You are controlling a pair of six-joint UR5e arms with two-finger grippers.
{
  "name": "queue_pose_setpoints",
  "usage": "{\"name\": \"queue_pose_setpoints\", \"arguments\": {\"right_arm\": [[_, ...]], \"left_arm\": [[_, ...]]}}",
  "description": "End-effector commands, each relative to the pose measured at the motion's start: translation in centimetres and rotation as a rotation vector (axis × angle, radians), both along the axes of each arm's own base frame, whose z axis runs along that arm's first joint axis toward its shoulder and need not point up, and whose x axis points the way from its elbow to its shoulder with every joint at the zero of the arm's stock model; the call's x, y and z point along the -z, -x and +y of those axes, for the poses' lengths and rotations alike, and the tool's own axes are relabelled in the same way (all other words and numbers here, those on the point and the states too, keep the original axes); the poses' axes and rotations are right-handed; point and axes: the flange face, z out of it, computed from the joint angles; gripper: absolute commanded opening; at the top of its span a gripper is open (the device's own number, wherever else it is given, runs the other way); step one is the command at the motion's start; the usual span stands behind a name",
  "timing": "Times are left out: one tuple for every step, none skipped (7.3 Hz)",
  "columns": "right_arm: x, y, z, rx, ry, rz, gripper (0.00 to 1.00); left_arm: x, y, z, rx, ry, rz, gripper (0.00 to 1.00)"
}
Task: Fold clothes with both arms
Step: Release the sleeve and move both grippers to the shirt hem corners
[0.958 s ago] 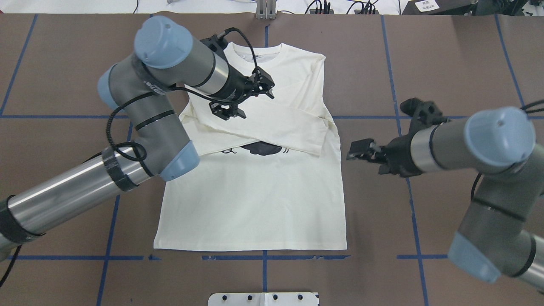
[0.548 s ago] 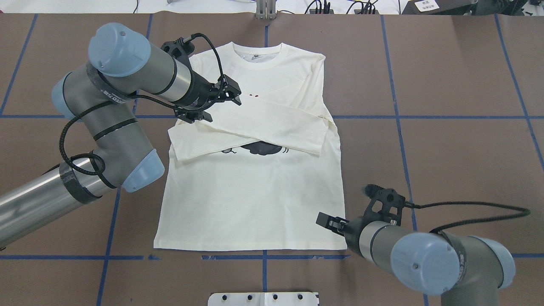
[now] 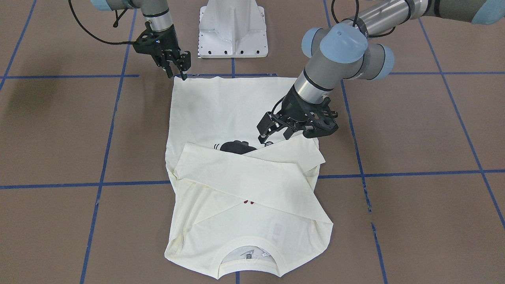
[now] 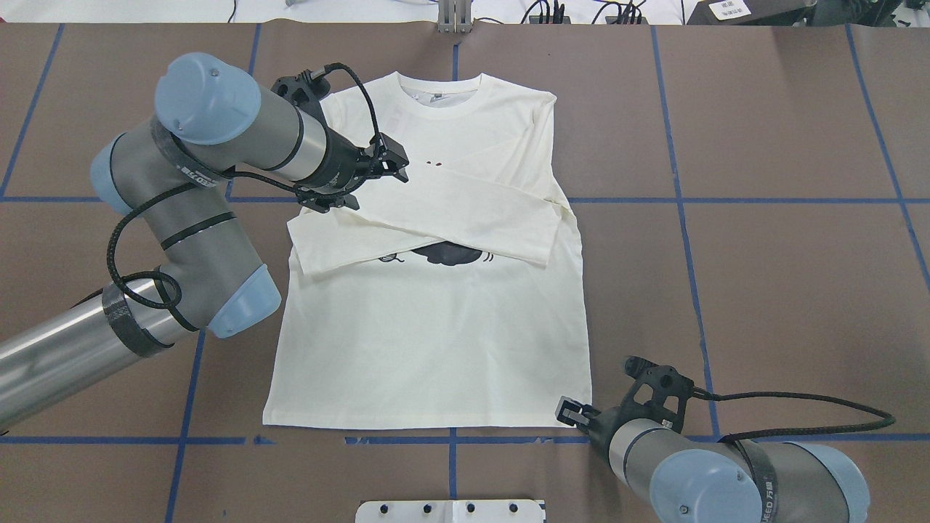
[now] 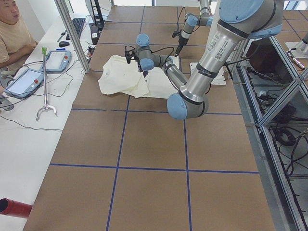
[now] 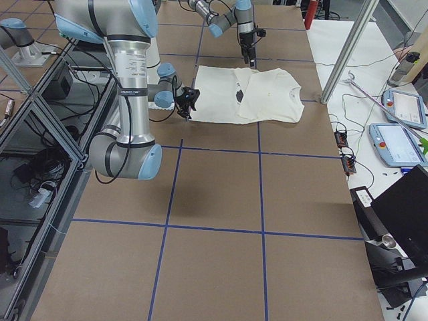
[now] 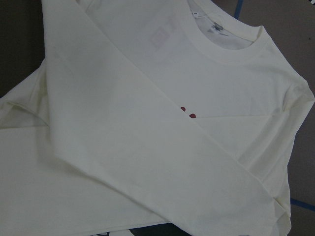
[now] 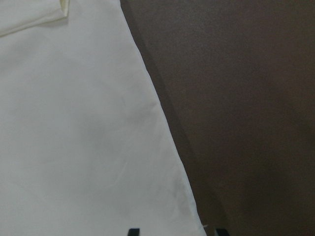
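Note:
The cream shirt (image 4: 436, 341) lies flat and face up on the brown table, neck toward the far edge. Both sleeves (image 4: 472, 214) are crossed over the chest and hide most of the black cat print (image 4: 447, 253). My left gripper (image 4: 367, 185) hangs open well above the shirt's left shoulder and folded sleeve, holding nothing. My right gripper (image 4: 570, 414) is low at the hem's right corner; in the front view it (image 3: 179, 73) touches that corner. Its fingertips (image 8: 133, 231) stand apart on either side of the shirt's edge (image 8: 162, 128), so it is open.
A white pedestal base (image 4: 450, 511) stands at the near table edge just behind the hem. Blue tape lines (image 4: 676, 131) grid the table. Beyond the far edge are a side bench with tablets (image 5: 26, 79), a metal grabber stick (image 5: 45, 82) and a seated person.
The left gripper drew back from over the chest to the shirt's left shoulder. The right arm swung from beside the shirt's right side down to the hem's right corner.

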Motion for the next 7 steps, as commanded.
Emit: {"name": "queue_pose_setpoints", "arguments": {"right_arm": [[-0.9, 0.5, 0.1, 0.003, 0.004, 0.019, 0.59], [-0.9, 0.5, 0.2, 0.005, 0.005, 0.019, 0.46], [-0.8, 0.5, 0.3, 0.008, 0.006, 0.018, 0.13], [-0.8, 0.6, 0.4, 0.014, 0.008, 0.018, 0.0], [-0.9, 0.7, 0.7, 0.021, 0.009, 0.019, 0.0], [-0.9, 0.7, 0.7, 0.022, 0.008, 0.02, 0.0], [-0.9, 0.6, 0.6, 0.021, 0.008, 0.018, 0.0]], "left_arm": [[-0.3, -1.2, 0.8, 0.004, -0.005, -0.011, 0.9], [-0.7, -1.1, 0.9, 0.004, 0.002, -0.024, 0.88], [-1.9, -1.8, 2.5, 0.014, -0.002, -0.054, 0.86], [-1.5, -3.1, 6.0, -0.012, 0.001, -0.087, 0.85], [-0.9, -2.5, 10.3, -0.005, -0.042, -0.084, 0.82], [-3.8, -0.9, 16.0, -0.047, -0.056, -0.1, 0.82], [-5.9, 1.3, 19.1, -0.057, -0.052, -0.121, 0.77]]}}
